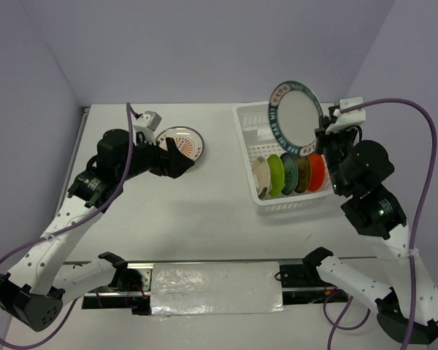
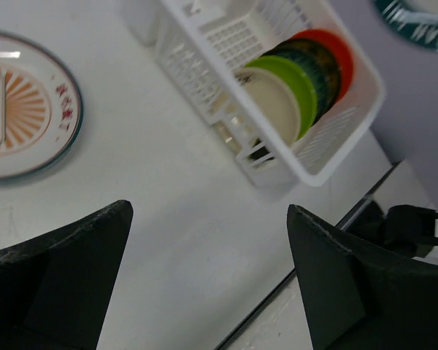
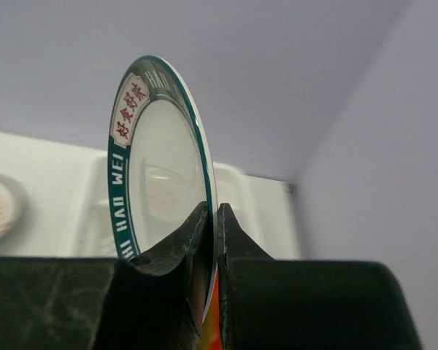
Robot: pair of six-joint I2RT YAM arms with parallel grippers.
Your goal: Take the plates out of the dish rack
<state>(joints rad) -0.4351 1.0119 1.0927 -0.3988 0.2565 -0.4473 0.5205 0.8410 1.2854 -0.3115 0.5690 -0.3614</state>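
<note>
Across the middle of the top view a white table [image 1: 204, 211] is enclosed by pale lavender walls [image 1: 190, 44]. At right centre the dish rack [image 1: 292, 204] is set on it, with five plates [image 1: 276, 175] stood on edge inside — cream, lime green, teal, dark patterned, orange-red. Higher in the frame a teal-rimmed plate [image 1: 296, 117] is pinched by its rim in the right gripper [image 3: 210, 219]. At upper left a patterned plate [image 1: 184, 142] is laid flat beside the left gripper [image 2: 208, 211], whose fingers are spread wide.

A white table [image 1: 204, 211] sits between plain lavender walls [image 1: 204, 44] (soft, even light) on three sides.
</note>
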